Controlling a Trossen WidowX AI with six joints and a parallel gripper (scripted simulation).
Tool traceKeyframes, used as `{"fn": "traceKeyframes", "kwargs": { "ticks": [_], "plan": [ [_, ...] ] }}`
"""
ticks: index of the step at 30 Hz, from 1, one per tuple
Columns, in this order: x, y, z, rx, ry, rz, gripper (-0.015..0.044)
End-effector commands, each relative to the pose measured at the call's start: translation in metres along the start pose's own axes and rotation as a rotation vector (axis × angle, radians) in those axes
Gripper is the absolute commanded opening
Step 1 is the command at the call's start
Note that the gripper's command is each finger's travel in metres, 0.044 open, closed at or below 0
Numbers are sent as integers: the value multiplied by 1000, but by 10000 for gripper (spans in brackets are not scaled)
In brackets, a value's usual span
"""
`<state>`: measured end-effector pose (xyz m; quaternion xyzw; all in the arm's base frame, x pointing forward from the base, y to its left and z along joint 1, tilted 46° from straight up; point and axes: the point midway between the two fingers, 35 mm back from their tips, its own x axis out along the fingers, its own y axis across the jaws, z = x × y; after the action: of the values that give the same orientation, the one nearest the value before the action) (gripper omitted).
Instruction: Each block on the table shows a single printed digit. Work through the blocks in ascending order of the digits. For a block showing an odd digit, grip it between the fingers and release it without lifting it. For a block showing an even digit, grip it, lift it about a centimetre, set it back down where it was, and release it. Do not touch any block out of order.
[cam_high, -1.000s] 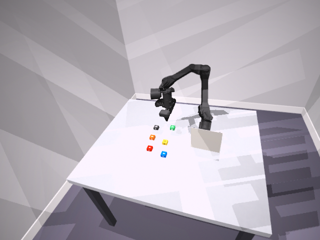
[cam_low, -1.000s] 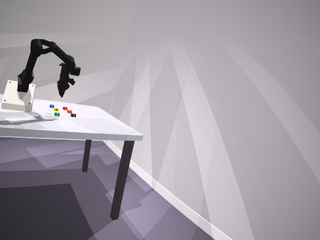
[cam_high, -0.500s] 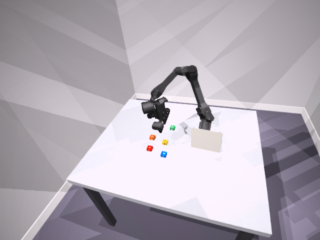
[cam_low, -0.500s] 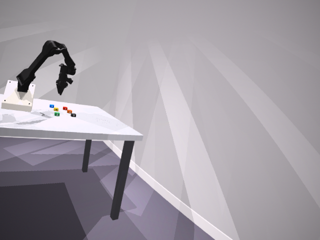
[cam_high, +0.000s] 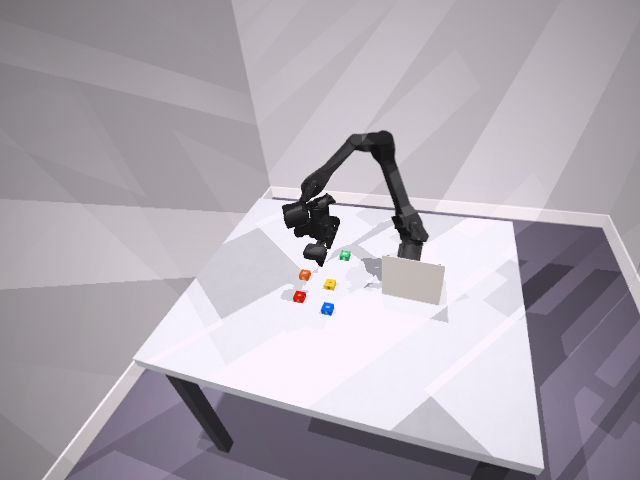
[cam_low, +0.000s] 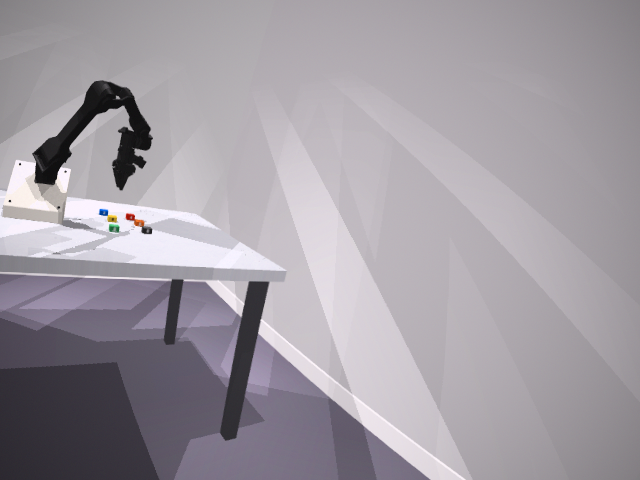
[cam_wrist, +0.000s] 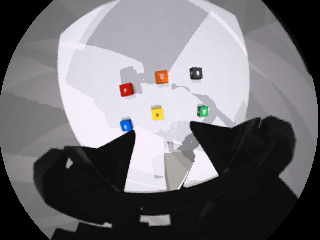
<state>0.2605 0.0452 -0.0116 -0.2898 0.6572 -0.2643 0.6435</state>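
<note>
Bare lab-like room, robot arm (cam_high: 390, 178) (cam_low: 77, 124) on white table (cam_high: 361, 356) (cam_low: 196, 253) (cam_wrist: 100, 60), plain grey walls (cam_high: 129, 103) (cam_low: 413, 155)

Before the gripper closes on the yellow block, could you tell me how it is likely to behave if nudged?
The yellow block looks squat and flat-sided, so it would probably slide rather than roll or tip. Its crisp edges suggest it is stiff and should hardly give under the fingers.

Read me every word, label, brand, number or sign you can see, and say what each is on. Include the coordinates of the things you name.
No text reads clearly.
Marks too small or blurred to read: red block (cam_high: 299, 297) (cam_low: 130, 217) (cam_wrist: 126, 90), orange block (cam_high: 305, 274) (cam_low: 139, 223) (cam_wrist: 161, 77), black block (cam_low: 146, 230) (cam_wrist: 196, 73), yellow block (cam_high: 329, 284) (cam_low: 112, 219) (cam_wrist: 157, 114), green block (cam_high: 344, 255) (cam_low: 113, 228) (cam_wrist: 202, 111), blue block (cam_high: 327, 308) (cam_low: 103, 212) (cam_wrist: 126, 125).
No brand or sign shows on the arm (cam_high: 393, 180) (cam_low: 77, 126).
</note>
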Motion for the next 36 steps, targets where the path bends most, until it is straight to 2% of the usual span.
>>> {"fn": "traceKeyframes", "kwargs": {
  "ticks": [1,5,8,31,36],
  "plan": [
    [-2,23,-3,0,1,12,400],
    [-3,88,-24,-1,1,16,400],
    [-2,109,-34,1,2,12,400],
    [-2,109,-32,1,2,13,400],
    [-5,103,24,1,-1,17,400]
  ]
}}
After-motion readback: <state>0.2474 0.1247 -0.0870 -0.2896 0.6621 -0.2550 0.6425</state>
